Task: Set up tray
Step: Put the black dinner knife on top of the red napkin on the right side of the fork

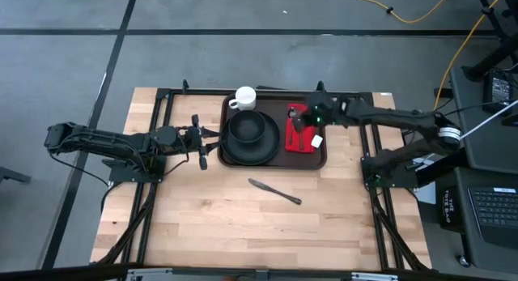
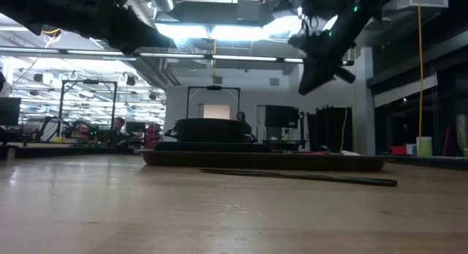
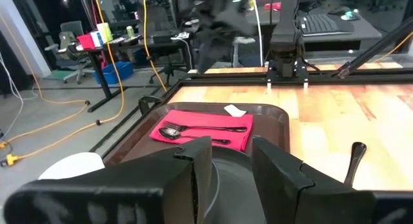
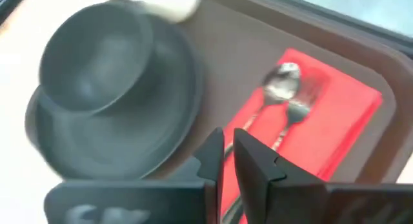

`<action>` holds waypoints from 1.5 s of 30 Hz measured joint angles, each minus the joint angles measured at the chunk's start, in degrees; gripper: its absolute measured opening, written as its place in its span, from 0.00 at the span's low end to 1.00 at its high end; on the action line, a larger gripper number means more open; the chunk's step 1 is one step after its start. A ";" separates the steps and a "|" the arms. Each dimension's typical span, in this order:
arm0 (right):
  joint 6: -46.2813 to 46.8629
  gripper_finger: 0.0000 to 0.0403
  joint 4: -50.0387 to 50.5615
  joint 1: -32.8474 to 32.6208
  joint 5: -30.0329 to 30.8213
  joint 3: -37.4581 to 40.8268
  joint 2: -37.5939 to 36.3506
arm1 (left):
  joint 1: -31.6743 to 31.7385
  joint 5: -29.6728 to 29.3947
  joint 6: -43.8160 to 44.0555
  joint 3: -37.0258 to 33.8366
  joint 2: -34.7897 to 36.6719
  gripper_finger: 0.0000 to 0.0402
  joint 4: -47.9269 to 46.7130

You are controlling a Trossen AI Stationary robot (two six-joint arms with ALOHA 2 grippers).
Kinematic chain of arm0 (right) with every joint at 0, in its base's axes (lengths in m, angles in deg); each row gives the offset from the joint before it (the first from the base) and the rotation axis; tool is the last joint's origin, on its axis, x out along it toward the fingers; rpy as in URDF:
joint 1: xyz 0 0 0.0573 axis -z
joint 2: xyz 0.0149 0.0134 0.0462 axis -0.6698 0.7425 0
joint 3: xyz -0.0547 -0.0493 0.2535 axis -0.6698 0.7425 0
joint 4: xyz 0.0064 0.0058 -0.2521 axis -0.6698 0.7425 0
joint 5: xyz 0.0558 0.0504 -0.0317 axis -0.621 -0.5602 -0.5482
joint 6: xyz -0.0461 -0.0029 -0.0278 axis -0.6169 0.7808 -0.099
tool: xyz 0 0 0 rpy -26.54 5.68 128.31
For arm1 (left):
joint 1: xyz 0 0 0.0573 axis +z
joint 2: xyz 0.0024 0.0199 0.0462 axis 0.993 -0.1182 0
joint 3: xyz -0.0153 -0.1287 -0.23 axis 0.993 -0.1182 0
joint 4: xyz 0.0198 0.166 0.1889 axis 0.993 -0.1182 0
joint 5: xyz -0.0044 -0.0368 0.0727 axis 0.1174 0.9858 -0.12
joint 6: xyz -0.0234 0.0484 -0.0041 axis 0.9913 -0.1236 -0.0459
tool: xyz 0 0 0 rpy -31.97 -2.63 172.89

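Note:
The dark brown tray point(image 1: 273, 93) lies at the table's far middle. On it rest a black plate point(image 1: 231, 151) with a black bowl point(image 1: 247, 127), a white mug point(image 1: 244, 97) and a red napkin point(image 1: 307, 145) bearing a spoon point(image 4: 281, 79) and a fork point(image 4: 298, 108). A knife point(image 1: 275, 192) lies flat on the bare wood near the tray's front rim. My right gripper point(image 4: 227, 153) hovers above the napkin, its fingers a narrow gap apart with nothing between them. My left gripper point(image 3: 229, 166) stands open by the tray's left rim, clear of it, pointing across the plate.
Black frame rails point(image 1: 162, 111) run along the table's left and right sides under the arms. Bare wood point(image 1: 243, 224) stretches from the knife to the near edge. A desk with a keyboard point(image 1: 494, 208) stands off the table's right side.

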 joint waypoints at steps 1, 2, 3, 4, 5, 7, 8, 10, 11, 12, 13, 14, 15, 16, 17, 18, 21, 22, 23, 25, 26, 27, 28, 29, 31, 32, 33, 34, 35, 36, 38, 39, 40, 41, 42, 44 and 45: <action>-0.07 0.10 -0.01 -2.26 1.69 0.00 -0.39 | 0.00 0.00 0.18 0.00 0.00 0.25 0.03; 0.14 0.10 -0.08 -4.32 3.07 0.00 -0.68 | 0.00 0.00 0.18 0.00 0.00 0.25 0.01; 1.08 0.10 -0.17 -6.76 4.57 0.00 -0.82 | 0.00 0.00 0.00 0.00 0.00 0.25 0.01; 2.47 0.10 -0.52 -9.03 5.97 0.00 -0.82 | 0.00 0.00 -0.10 0.00 0.02 0.25 0.01; 3.60 0.10 -0.94 -11.34 7.16 0.00 -0.80 | 0.00 0.00 -0.05 0.00 0.02 0.25 0.00; 4.21 0.10 -1.57 -16.21 10.76 0.00 -0.55 | 0.00 0.07 -0.11 0.00 0.02 0.25 -0.02; 4.18 0.10 -1.80 -18.68 12.90 0.00 -0.34 | 0.00 0.45 -0.12 0.02 0.02 0.25 -0.24; 4.65 0.10 -1.55 -23.18 16.93 0.00 -0.22 | 0.02 1.62 -0.12 0.04 0.02 0.24 -1.06; 4.93 0.10 -1.68 -25.23 18.41 0.00 -0.26 | 0.02 2.75 -0.12 0.04 0.02 0.24 -1.43; 5.62 0.10 -1.71 -27.23 19.60 0.00 -0.29 | 0.02 4.19 -0.12 0.04 0.02 0.23 -1.95; 6.18 0.10 -1.63 -29.23 20.51 0.00 -0.29 | 0.00 6.06 -0.12 0.04 0.02 0.23 -2.70; 6.93 0.10 -1.60 -31.05 20.98 0.00 -0.29 | 0.00 8.02 -0.12 0.04 0.00 0.22 -3.55; 7.73 0.10 -1.62 -32.89 21.26 0.00 -0.29 | 0.00 9.96 -0.12 0.04 0.02 0.22 -4.32; 8.79 0.10 -1.67 -34.66 21.30 0.00 -0.25 | 0.02 12.08 -0.12 0.04 0.00 0.21 -4.92; 9.48 0.10 -1.83 -36.25 21.65 0.00 0.02 | 0.00 14.14 -0.12 0.04 0.00 0.21 -5.38; 10.08 0.10 -2.00 -37.93 22.64 0.00 0.33 | 0.00 16.08 -0.13 0.04 0.00 0.21 -5.67; 10.33 0.10 -2.16 -42.46 29.61 0.00 1.96 | 0.00 20.67 -0.39 0.04 -0.11 0.20 -5.53; 10.34 0.10 -2.02 -43.78 31.50 0.00 2.66 | 0.00 20.96 -0.95 0.04 -0.11 0.20 -5.60; 10.40 0.10 -2.02 -44.84 32.91 0.00 3.38 | 0.00 20.90 -1.44 0.04 -0.17 0.20 -5.56; 10.78 0.10 -2.24 -46.54 34.09 0.00 4.66 | 0.00 20.85 -0.90 0.04 -0.85 0.20 -5.47; 10.80 0.10 -2.44 -47.03 34.07 0.00 5.25 | 0.00 20.87 0.52 0.04 -1.23 0.20 -5.52; 10.76 0.10 -2.66 -47.37 34.01 0.00 5.91 | 0.00 20.87 2.32 0.04 -1.82 0.20 -5.09; 10.60 0.10 -2.89 -47.57 33.86 0.00 6.62 | 0.00 20.87 3.73 0.04 -2.54 0.20 -4.83; 10.56 0.10 -2.91 -47.61 33.76 0.00 7.27 | 0.00 20.85 4.47 0.04 -3.34 0.20 -5.02; 10.54 0.10 -3.21 -47.44 32.30 0.00 8.29 | 0.00 20.10 4.86 0.04 -5.54 0.20 -4.10; 10.53 0.09 -3.05 -47.39 30.58 0.00 8.54 | 0.00 19.57 5.51 0.04 -6.80 0.20 -3.06; 10.45 0.09 -2.67 -47.39 28.86 0.00 8.69 | -0.06 18.86 7.10 0.06 -8.09 0.20 -1.76; 10.45 0.07 -2.39 -47.42 27.76 0.00 8.78 | -0.24 18.13 9.61 0.39 -9.56 0.20 -1.09; 10.78 0.06 -1.96 -47.45 27.36 0.00 8.78 | -0.56 17.27 12.05 1.02 -11.23 0.20 -1.10; 11.28 0.03 -1.66 -47.65 27.31 0.00 8.78 | -0.95 16.96 13.42 1.71 -12.93 0.20 -1.25; 11.91 0.02 -1.59 -48.60 27.31 0.00 8.74 | -2.14 16.83 13.00 3.34 -16.52 0.20 -1.26; 11.98 0.02 -1.54 -49.16 27.31 0.00 8.73 | -2.80 16.83 11.82 4.18 -18.27 0.20 -1.26; 12.15 0.02 -1.54 -49.91 27.26 0.00 8.69 | -3.40 16.83 10.50 5.15 -20.03 0.20 -1.26; 12.43 0.02 -1.53 -50.71 27.20 0.00 8.69 | -3.98 16.68 9.26 6.08 -21.60 0.20 -1.29; 13.10 0.02 -1.41 -51.49 27.18 0.00 8.69 | -4.54 16.25 8.25 7.05 -23.12 0.20 -1.30; 13.70 0.01 -1.12 -53.13 26.80 0.00 8.69 | -5.45 15.94 6.46 8.99 -25.83 0.20 -1.24; 13.97 0.01 -1.00 -53.90 26.38 0.00 8.67 | -5.87 15.98 5.48 9.79 -26.98 0.20 -1.26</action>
